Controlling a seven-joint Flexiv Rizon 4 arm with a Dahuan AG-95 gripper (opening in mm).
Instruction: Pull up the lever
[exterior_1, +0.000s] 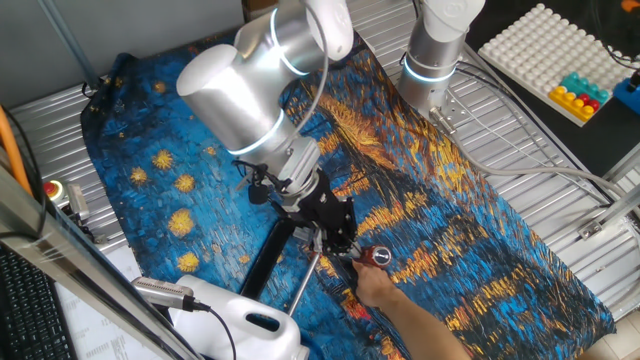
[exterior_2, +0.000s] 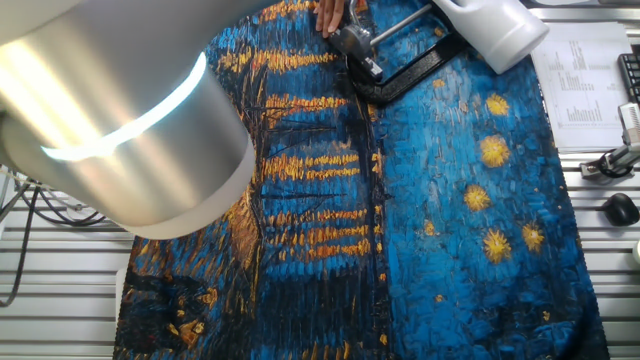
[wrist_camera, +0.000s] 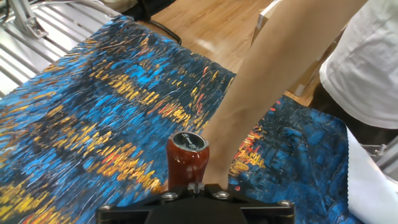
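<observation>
Over blue cloth (exterior_1: 190, 215), gripper (exterior_1: 345, 245) angled down — beside lever (exterior_1: 377, 256)

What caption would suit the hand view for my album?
Dark-red wooden knob of the lever stands before a person's bare forearm, above a blue-and-orange painted cloth.

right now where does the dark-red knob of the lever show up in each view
One fixed view: the knob sits low and right of centre, just below the black gripper, beside a person's hand.
The other fixed view: not clearly in it; only the silver pivot hub shows at the top edge, next to the hand.
Hand view: bottom centre, upright and close, the person's arm right behind it.
Shared landmark: the blue and orange painted cloth.
</observation>
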